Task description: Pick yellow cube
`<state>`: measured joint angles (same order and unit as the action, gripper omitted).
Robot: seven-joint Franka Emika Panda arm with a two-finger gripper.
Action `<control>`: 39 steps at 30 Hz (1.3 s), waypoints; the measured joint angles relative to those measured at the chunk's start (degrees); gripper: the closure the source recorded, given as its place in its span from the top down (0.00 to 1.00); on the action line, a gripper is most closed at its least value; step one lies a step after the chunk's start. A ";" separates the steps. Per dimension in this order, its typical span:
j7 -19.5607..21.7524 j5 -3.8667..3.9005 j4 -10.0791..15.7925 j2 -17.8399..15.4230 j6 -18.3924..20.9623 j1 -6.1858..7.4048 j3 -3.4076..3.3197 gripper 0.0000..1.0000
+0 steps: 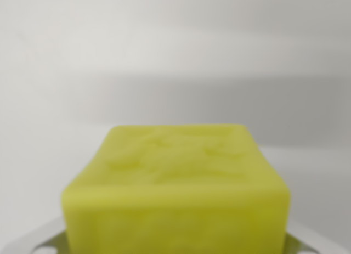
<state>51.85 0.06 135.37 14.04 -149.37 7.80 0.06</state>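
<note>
The yellow cube (176,182) fills the lower middle of the wrist view, very close to the camera and slightly blurred. Its top face is uneven and its front face runs off the bottom edge. My gripper (175,244) sits around its base. Pale grey fingers (34,242) show at the bottom left and bottom right corners, pressed against the cube's two sides. The gripper looks shut on the cube. The fingertips themselves are hidden behind the cube.
Behind the cube there is only a blurred white surface with a broad grey shadow band (219,100) across the middle of the picture. No other objects show.
</note>
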 joint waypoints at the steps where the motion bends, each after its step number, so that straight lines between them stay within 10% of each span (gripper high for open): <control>1: 0.00 0.00 0.00 -0.23 0.22 0.00 0.00 0.00; 39: 0.00 -0.02 -0.90 -8.17 9.11 0.00 0.00 0.00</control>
<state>51.85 0.04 134.48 5.87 -140.25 7.80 0.06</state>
